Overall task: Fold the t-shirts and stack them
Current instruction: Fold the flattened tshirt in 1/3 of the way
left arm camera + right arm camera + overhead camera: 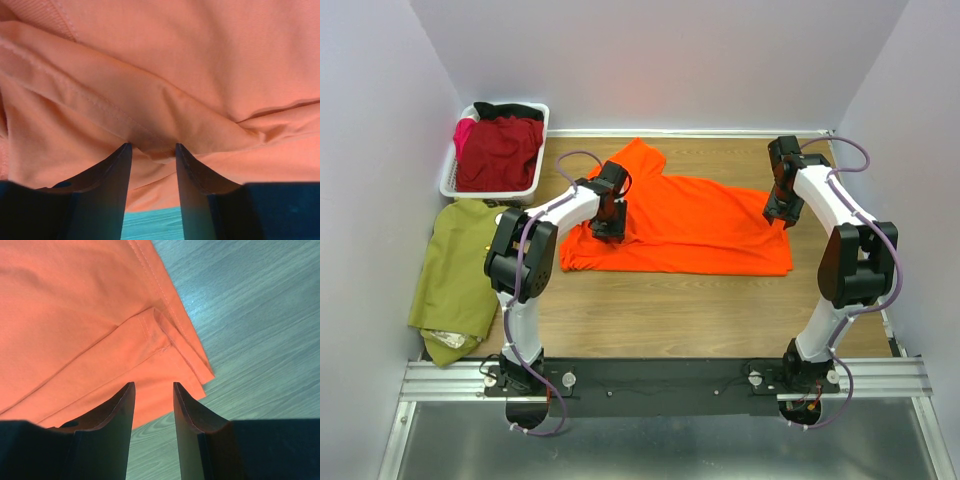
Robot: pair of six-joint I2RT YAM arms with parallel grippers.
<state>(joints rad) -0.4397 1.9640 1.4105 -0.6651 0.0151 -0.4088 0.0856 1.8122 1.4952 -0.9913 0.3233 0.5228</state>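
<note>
Left gripper (608,228): fingers (120,170) partly apart; a raised fold of the orange t-shirt (700,225) lies right at their tips; whether they pinch it, I cannot tell.
Right gripper (778,215): fingers (125,410) partly apart, nothing between them; poised over the shirt's hem corner, which lies flat with one small flap turned over.
Orange t-shirt: spread on the counter (700,320) between the two grippers; its sleeve end under the left gripper, its hem end under the right gripper.
Olive green t-shirt (455,265): on the counter, well out beyond the left gripper, on its outer side.
Dark red t-shirt (500,150): in the white basket (448,180), beyond and outward of the left gripper; just behind the olive one.
</note>
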